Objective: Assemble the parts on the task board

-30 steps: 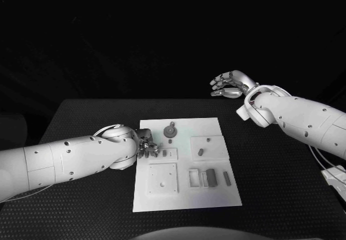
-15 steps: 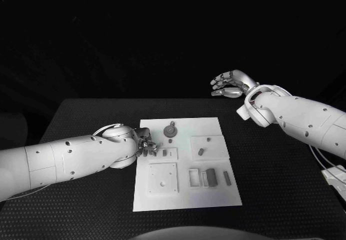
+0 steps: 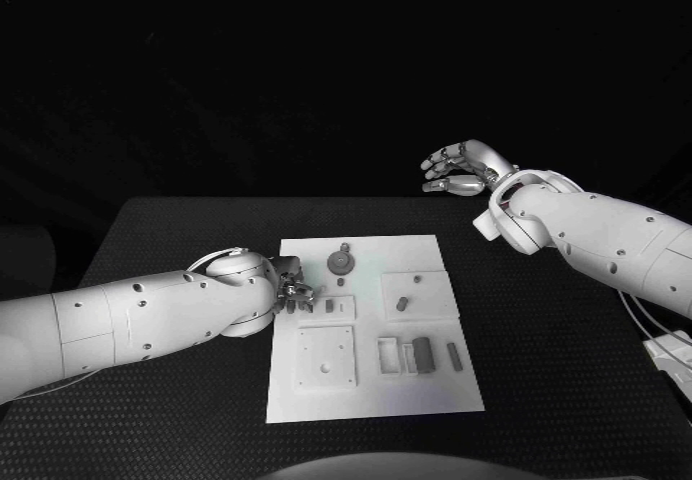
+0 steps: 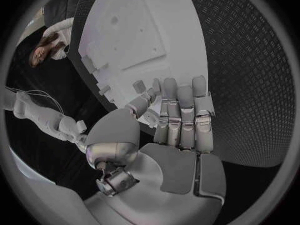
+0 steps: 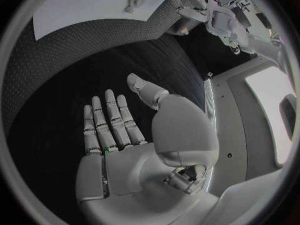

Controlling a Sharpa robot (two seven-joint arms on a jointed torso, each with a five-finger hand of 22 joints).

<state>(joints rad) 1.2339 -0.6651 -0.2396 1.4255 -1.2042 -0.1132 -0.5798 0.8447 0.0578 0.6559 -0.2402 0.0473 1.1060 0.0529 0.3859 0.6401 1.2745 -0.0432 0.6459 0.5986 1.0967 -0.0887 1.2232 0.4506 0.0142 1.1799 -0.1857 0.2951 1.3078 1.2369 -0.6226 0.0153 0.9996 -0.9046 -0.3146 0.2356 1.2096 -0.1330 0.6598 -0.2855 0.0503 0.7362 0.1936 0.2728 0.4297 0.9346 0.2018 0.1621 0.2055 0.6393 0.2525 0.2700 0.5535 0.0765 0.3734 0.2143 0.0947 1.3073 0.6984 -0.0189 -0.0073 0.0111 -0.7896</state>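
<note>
On the bench (image 3: 173,230) the board (image 3: 372,385) lies mid-bench with most parts loose: a round part (image 3: 339,263) near its far edge, small parts (image 3: 402,301) at its middle, longer ones (image 3: 421,354) lying toward the near right. Assembly looks barely begun. At the board's left edge the left hand (image 3: 296,292) has its fingers bent over a small part (image 3: 335,305); whether it grips anything I cannot tell. Well away, the right hand (image 3: 459,170) is raised, fingers spread, holding nothing.

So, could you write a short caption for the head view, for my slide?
Left hand works at the left edge of the white task board; right hand hangs open, raised beyond the table.
</note>
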